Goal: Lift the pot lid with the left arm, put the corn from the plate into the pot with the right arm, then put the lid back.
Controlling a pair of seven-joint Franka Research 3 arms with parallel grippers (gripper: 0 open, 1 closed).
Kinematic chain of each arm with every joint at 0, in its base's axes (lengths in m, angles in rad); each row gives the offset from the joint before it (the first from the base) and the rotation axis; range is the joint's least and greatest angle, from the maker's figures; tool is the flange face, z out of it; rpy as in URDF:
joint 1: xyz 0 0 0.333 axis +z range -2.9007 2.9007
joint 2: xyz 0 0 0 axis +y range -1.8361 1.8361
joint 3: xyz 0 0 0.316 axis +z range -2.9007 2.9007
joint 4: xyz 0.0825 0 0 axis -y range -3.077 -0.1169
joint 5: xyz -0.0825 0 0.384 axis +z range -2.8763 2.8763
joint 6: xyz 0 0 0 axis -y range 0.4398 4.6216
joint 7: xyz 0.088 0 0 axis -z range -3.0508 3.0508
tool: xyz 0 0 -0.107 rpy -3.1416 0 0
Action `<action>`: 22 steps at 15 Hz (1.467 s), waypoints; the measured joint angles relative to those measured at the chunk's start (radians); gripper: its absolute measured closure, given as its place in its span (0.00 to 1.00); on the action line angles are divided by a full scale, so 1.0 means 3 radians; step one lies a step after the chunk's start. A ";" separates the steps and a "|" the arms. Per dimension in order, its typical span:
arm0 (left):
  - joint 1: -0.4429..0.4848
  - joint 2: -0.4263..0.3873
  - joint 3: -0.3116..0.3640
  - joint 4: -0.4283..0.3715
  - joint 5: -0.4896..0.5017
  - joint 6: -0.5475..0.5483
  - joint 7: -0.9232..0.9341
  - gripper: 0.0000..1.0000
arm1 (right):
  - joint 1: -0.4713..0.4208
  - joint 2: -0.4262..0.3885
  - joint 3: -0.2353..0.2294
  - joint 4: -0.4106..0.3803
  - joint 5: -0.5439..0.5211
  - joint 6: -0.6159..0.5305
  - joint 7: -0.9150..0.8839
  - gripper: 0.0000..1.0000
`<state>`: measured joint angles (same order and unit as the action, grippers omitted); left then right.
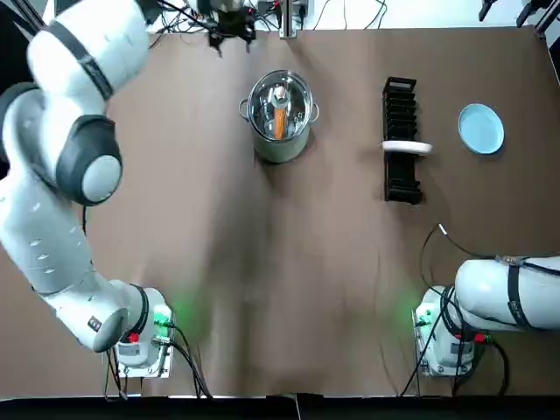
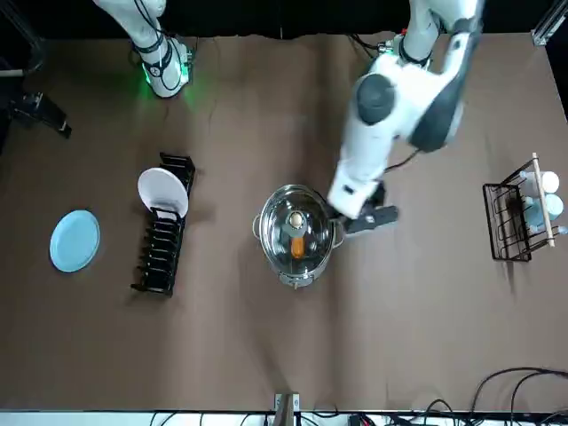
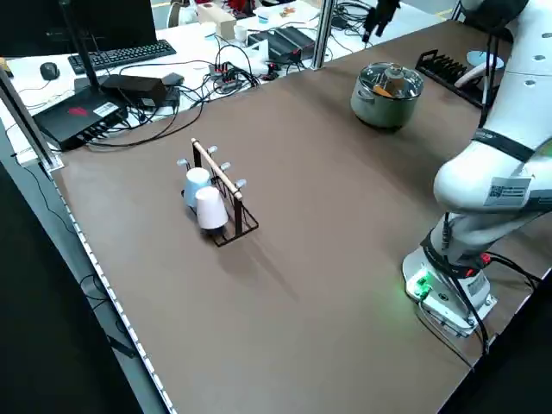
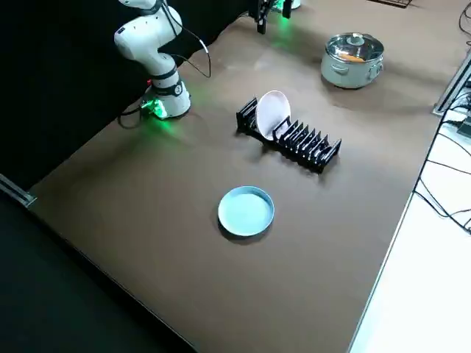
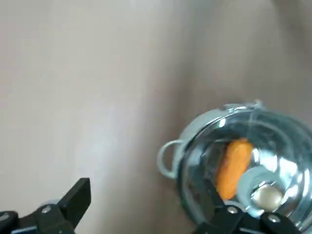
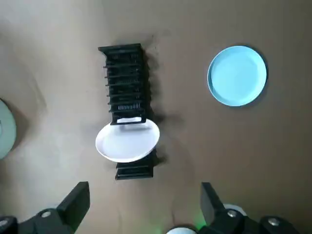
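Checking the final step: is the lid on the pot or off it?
On. The glass lid covers the pot, with the corn visible beneath it; the open left tool holds nothing.

The corn (image 1: 278, 122) lies in the lidded pot (image 1: 281, 150), with the dish rack (image 1: 401, 105) to its right and the plate (image 1: 481, 128) beyond.

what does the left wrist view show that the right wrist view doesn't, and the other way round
Only the left wrist view: the pot with its glass lid on and the orange corn inside.

Only the right wrist view: the black dish rack with a white plate standing in it, and the blue plate lying apart on the table with nothing on it. A pale sliver at one edge may be the pot, but I cannot tell.

Both: the brown table and that arm's own open, empty claw, the left claw and the right claw.
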<state>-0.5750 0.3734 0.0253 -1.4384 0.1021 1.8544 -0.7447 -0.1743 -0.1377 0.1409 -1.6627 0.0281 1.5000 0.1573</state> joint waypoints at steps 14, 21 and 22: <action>0.1086 -0.1145 -0.0016 -0.0380 -0.0615 -0.1265 0.2137 0.00 | 0.0103 0.0005 0.0018 -0.0140 -0.0001 0.0226 0.0005 0.00; 0.1136 -0.1144 0.0002 -0.0402 -0.0611 -0.1273 0.2125 0.00 | 0.0102 0.0005 0.0004 -0.0144 -0.0006 0.0228 0.0006 0.00; 0.1151 -0.1144 0.0007 -0.0401 -0.0609 -0.1273 0.2126 0.00 | 0.0102 0.0006 0.0004 -0.0144 -0.0008 0.0229 0.0006 0.00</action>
<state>-0.2297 0.0302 0.0274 -1.5588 -0.0807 1.4726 -0.1069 -0.1438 -0.1361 0.1420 -1.7060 0.0256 1.5686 0.1592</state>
